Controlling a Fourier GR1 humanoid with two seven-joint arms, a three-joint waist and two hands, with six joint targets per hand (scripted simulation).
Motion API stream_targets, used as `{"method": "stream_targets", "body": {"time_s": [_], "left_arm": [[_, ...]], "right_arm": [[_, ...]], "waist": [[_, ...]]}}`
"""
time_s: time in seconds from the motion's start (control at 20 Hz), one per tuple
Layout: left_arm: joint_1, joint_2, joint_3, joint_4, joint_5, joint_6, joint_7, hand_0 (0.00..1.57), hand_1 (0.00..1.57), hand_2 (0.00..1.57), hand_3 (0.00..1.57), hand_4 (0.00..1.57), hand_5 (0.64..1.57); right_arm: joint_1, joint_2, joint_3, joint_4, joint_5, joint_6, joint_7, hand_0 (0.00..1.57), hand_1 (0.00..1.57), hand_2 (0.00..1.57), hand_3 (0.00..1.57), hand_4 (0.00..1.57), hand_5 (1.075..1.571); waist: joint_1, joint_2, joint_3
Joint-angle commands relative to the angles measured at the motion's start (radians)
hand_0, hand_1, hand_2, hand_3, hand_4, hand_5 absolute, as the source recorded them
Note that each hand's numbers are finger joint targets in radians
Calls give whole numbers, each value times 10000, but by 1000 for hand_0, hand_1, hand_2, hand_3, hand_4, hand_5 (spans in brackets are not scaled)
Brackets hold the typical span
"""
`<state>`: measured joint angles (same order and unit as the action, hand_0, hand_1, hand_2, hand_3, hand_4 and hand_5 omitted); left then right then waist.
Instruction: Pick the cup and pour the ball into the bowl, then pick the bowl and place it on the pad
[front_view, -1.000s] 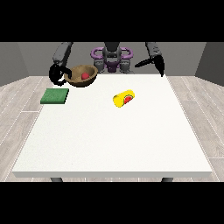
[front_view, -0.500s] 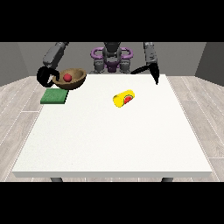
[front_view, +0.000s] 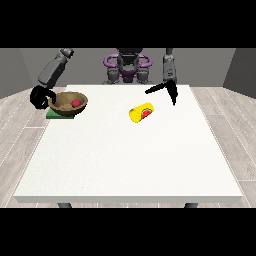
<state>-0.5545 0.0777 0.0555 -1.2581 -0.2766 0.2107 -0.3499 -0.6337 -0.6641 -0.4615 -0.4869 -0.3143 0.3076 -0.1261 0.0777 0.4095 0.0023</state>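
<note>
pad (front_view: 56, 114) — mostly hidden under bowl (front_view: 69, 102)

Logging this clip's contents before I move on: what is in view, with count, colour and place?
Table: one, white, centre.
Bowl: one, brown, over the pad at the view's left.
Ball: one, red, inside the bowl.
Pad: one, green, table's far left corner, mostly under the bowl.
Cup: one, yellow with a red picture, on its side mid-table.
Hand at the view's left: black, at the bowl's rim.
Hand at the view's right: black, above the table, holding nothing.
</note>
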Motion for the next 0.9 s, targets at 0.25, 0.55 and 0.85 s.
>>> {"method": "stream_targets", "body": {"time_s": [0.25,0.55,0.85], "left_arm": [[93,455,-129,-2099,-195,-88,920,0,0,0,0,0,1564],[970,-45,-907,-3230,-710,132,1662,0,0,0,0,0,1563],[1428,22,-845,-4062,-360,-172,1966,0,0,0,0,0,1566]], "right_arm": [[-371,-1486,-323,1101,187,791,-1132,1571,1571,1571,0,1039,1569],[-774,-1398,-406,1744,90,866,-827,1571,1571,1571,212,1007,1571],[-705,-1902,-581,2080,-120,1412,-389,1571,1571,1571,263,736,1570]], "waist": [[-35,1136,5],[-81,758,-1],[-125,522,-3]]}}
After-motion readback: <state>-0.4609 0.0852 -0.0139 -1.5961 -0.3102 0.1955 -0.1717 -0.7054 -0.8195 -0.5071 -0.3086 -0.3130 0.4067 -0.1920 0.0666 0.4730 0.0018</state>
